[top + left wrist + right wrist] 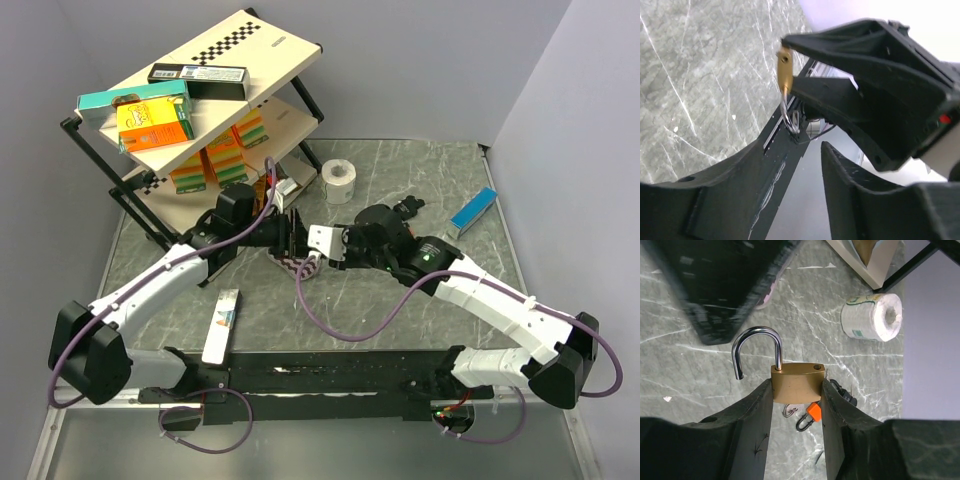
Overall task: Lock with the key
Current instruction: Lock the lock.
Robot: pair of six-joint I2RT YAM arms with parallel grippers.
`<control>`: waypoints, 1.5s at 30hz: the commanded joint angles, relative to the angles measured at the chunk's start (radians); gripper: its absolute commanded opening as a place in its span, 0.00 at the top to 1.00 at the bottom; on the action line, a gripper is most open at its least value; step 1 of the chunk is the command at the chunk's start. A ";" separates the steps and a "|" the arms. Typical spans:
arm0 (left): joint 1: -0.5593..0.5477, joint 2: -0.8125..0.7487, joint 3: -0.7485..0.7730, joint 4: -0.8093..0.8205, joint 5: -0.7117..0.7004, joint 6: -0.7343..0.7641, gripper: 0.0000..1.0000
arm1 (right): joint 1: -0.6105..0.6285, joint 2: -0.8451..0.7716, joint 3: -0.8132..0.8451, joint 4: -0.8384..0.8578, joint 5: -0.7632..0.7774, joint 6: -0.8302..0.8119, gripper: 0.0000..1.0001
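A brass padlock [797, 382] is held by its body in my right gripper [796, 386], which is shut on it above the table. Its steel shackle [756, 347] stands open, swung out to the left. A wire key ring [791, 119] hangs under the lock body; the key itself is too small to make out. My left gripper [810, 150] faces the lock from close by, open, with nothing between its fingers. In the top view the two grippers meet at mid-table, left gripper [293, 236] against right gripper [312, 243], and the lock is hidden there.
A small orange padlock [813, 412] lies on the marble table [400, 300] beneath the lock. A toilet roll [340, 180], a blue box [472, 212] and a black item [405, 208] lie further back. A shelf rack [200, 110] with boxes stands back left. A white box [222, 325] lies front left.
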 commanded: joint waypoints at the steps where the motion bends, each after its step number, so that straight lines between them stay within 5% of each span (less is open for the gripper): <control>1: -0.014 0.012 0.041 0.084 -0.010 -0.058 0.48 | 0.024 -0.002 0.050 0.046 0.045 -0.009 1.00; 15: -0.042 0.091 0.064 0.112 -0.027 -0.115 0.61 | 0.053 0.003 0.045 0.093 0.102 -0.027 1.00; 25: -0.042 0.107 0.076 0.112 -0.022 -0.109 0.99 | 0.060 0.003 0.059 0.060 0.093 -0.010 1.00; 26: -0.042 0.104 0.076 0.115 -0.021 -0.106 0.99 | 0.060 0.006 0.071 0.043 0.084 -0.004 0.92; 29: -0.040 0.101 0.074 0.116 -0.007 -0.105 0.99 | 0.060 -0.009 0.079 -0.002 0.025 0.036 0.34; 32: -0.024 0.094 0.055 0.165 0.036 -0.135 0.99 | 0.056 -0.017 0.094 -0.051 -0.027 0.060 0.05; 39: -0.016 0.074 0.051 0.187 0.111 -0.098 0.99 | -0.031 -0.046 0.140 -0.180 -0.296 0.135 0.00; 45: -0.016 0.049 0.059 0.146 0.151 0.024 0.99 | -0.219 -0.080 0.199 -0.241 -0.700 0.247 0.00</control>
